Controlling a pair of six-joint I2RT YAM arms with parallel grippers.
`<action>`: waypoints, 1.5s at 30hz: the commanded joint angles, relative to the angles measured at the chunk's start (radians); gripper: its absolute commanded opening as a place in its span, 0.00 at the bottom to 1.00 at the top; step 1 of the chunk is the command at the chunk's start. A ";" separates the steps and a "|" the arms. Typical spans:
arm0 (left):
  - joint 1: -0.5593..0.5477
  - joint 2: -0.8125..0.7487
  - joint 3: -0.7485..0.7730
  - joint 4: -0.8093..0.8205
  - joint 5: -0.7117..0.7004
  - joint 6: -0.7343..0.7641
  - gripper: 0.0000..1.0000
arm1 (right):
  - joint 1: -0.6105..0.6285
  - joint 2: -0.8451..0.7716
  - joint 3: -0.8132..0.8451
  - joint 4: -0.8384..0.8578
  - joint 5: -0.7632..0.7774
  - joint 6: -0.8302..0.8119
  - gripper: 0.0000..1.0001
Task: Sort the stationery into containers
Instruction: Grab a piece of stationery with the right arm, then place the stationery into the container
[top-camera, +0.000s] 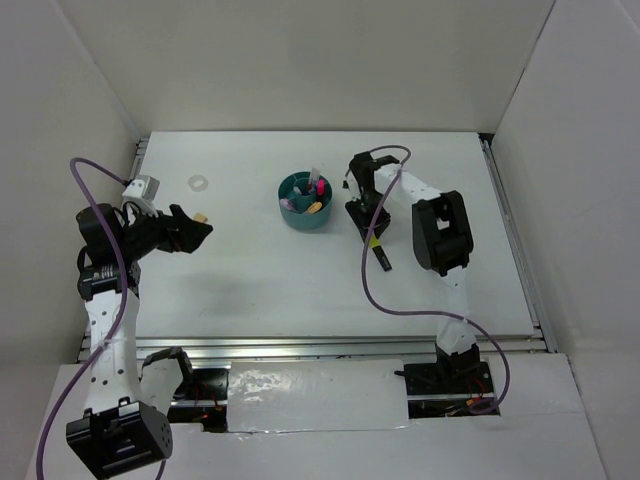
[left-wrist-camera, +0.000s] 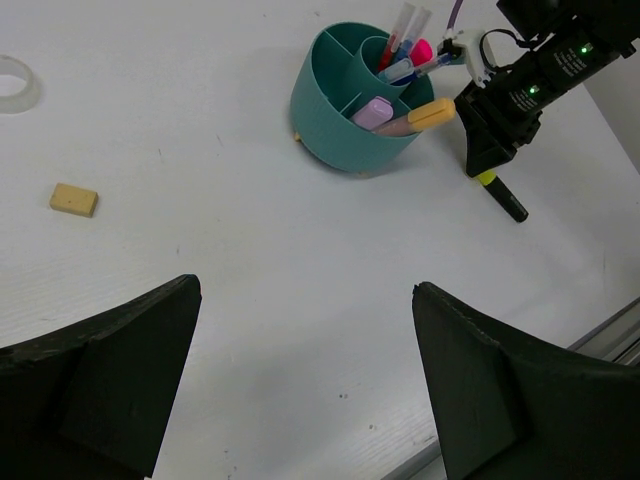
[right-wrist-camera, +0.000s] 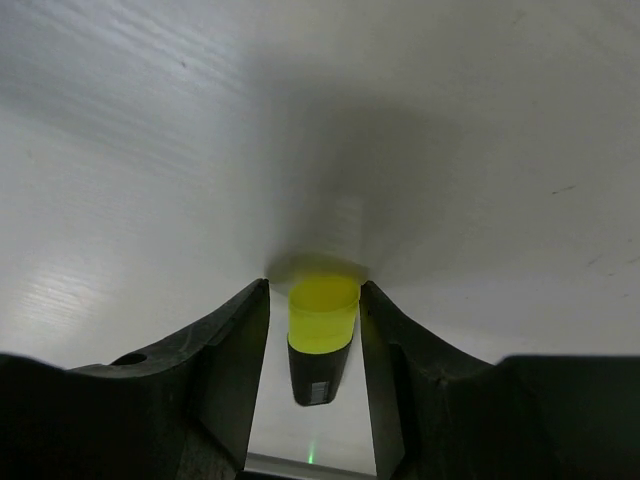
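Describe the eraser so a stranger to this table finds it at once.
Start at the teal organizer and go left to the clear ring. Just nearer the arms lies the eraser: a small tan block, solid and rectangular where the ring is round and see-through.

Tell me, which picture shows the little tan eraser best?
The left wrist view. There the eraser lies in plain sight on the white table, apart from everything else, and its block shape is clear. The top view shows it only as a tiny tan speck. The right wrist view does not show it at all.
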 joint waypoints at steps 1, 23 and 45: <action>0.009 -0.006 0.010 0.005 0.012 0.027 0.99 | 0.013 0.013 0.046 -0.093 -0.040 -0.040 0.49; 0.011 -0.015 0.010 0.000 0.020 0.015 0.99 | 0.004 0.011 0.054 -0.150 -0.044 -0.072 0.00; 0.012 -0.032 -0.019 0.132 0.123 -0.088 0.99 | -0.071 -0.572 -0.356 1.147 -0.403 0.402 0.00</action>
